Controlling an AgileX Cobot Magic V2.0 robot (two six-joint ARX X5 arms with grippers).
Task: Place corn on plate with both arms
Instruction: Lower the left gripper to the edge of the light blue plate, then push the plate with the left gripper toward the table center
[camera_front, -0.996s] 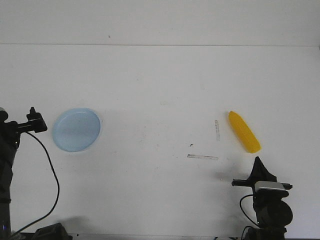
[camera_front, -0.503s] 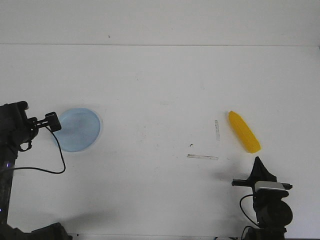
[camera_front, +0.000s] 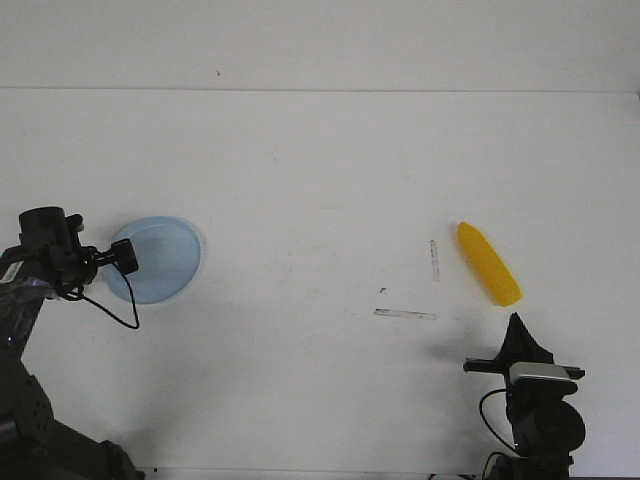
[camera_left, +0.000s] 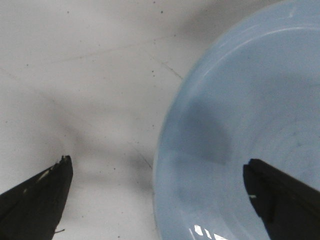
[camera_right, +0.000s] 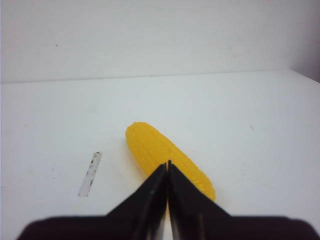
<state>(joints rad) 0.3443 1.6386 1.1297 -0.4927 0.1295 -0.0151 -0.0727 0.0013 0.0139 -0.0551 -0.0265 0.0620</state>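
The yellow corn (camera_front: 488, 263) lies on the white table at the right, slanting from far-left to near-right. My right gripper (camera_front: 516, 322) is shut and empty, just in front of the corn's near end. In the right wrist view its tips (camera_right: 167, 162) point at the corn (camera_right: 160, 150). The pale blue plate (camera_front: 160, 260) sits at the left. My left gripper (camera_front: 118, 258) hovers over the plate's left rim. In the left wrist view it (camera_left: 157, 161) is open wide, one finger over the table and one over the plate (camera_left: 240, 100).
Two grey tape strips (camera_front: 405, 314) (camera_front: 434, 260) lie on the table to the left of the corn; one shows in the right wrist view (camera_right: 90, 173). The table's back edge (camera_front: 320, 90) meets a white wall.
My left arm has swung right and forward, from left of the plate to over its left rim. The right arm, the corn and the plate have not moved.
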